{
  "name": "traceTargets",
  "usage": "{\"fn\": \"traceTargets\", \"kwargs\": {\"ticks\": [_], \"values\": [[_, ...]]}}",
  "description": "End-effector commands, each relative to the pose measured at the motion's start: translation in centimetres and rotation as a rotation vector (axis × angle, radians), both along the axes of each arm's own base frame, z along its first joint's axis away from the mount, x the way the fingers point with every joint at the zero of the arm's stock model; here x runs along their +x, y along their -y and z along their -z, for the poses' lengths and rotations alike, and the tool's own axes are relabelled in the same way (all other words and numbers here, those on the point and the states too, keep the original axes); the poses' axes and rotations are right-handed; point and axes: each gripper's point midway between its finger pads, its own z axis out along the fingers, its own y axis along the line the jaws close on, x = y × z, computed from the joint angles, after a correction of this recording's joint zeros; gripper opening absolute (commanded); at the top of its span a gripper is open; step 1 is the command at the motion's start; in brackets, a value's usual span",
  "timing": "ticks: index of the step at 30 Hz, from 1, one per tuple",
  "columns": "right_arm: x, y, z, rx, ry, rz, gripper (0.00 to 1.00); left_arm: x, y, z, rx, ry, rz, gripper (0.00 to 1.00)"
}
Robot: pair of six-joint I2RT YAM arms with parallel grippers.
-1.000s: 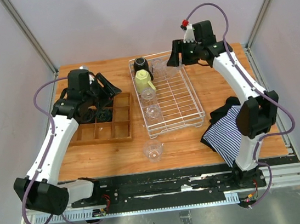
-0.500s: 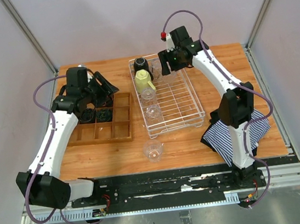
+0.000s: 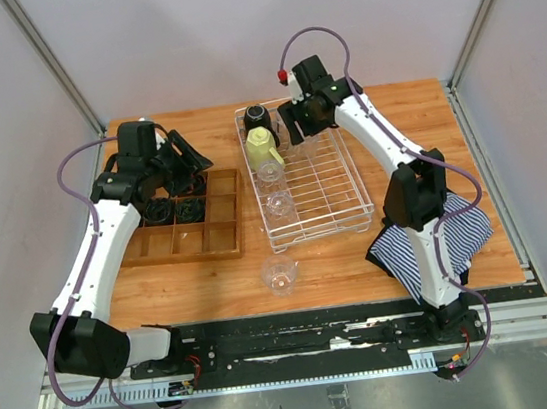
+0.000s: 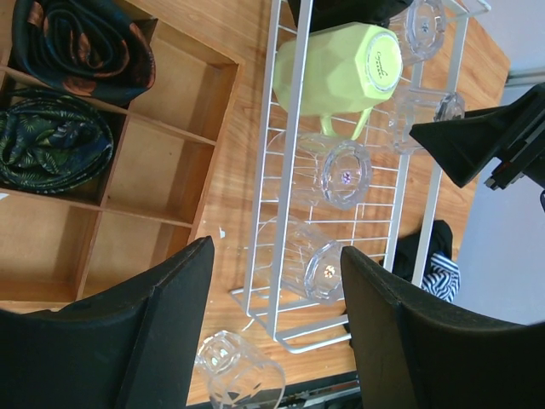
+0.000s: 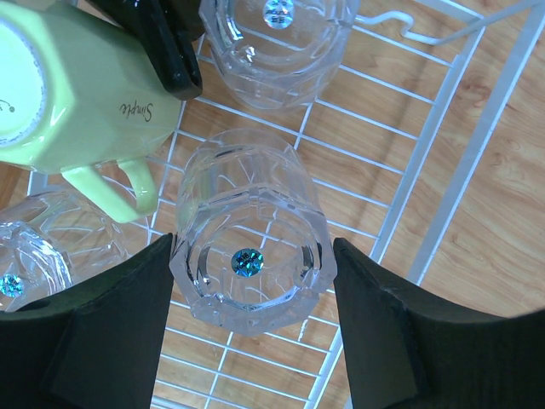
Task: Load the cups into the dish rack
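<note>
The white wire dish rack (image 3: pixel 348 195) stands mid-table. In its left side are the black mug (image 3: pixel 257 116), the yellow-green mug (image 3: pixel 263 147) and two clear tumblers (image 3: pixel 269 173) (image 3: pixel 280 204). My right gripper (image 3: pixel 299 125) is closed on a tumbler over the rack's back. Its fingers straddle the upturned tumbler (image 5: pixel 247 256), which it holds over the wires; both fingers touch it. Another tumbler (image 5: pixel 277 43) stands behind it. One tumbler (image 3: pixel 280 274) stands on the table in front of the rack. My left gripper (image 3: pixel 187 157) is open and empty above the wooden tray.
The brown wooden compartment tray (image 3: pixel 219 237) lies left of the rack, with dark rolled cloths (image 4: pixel 85 47) in its back cells. A striped cloth (image 3: pixel 468 224) lies at the right front, under the right arm. The rack's right half is bare wire.
My right arm has moved a little left and down over the rack's back, its fingers still around a tumbler. The left arm has barely moved.
</note>
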Motion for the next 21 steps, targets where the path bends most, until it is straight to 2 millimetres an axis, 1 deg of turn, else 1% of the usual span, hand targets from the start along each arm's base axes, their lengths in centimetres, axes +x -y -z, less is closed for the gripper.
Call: {"fn": "traceTargets", "kwargs": {"ticks": [1, 11, 16, 17, 20, 21], "values": [[0.0, -0.9, -0.4, -0.056, 0.039, -0.028, 0.14, -0.1, -0.4, -0.7, 0.005, 0.02, 0.004, 0.65], [-0.4, -2.2, 1.0, -0.148, 0.056, -0.062, 0.11, -0.5, -1.0, -1.2, 0.022, 0.026, -0.006, 0.65], [-0.2, -2.8, 1.2, -0.179, 0.074, -0.072, 0.1, -0.8, -1.4, -1.4, 0.036, 0.029, -0.012, 0.65], [-0.2, -2.9, 1.3, -0.189, 0.077, -0.074, 0.11, -0.8, -1.5, -1.5, 0.036, 0.029, -0.012, 0.65], [-0.2, -2.9, 1.5, -0.217, 0.087, -0.075, 0.18, -1.0, -1.6, -1.6, 0.039, 0.03, -0.015, 0.65], [-0.1, -2.9, 1.7, -0.222, 0.088, -0.074, 0.24, -1.0, -1.7, -1.7, 0.041, 0.03, -0.015, 0.65]]}}
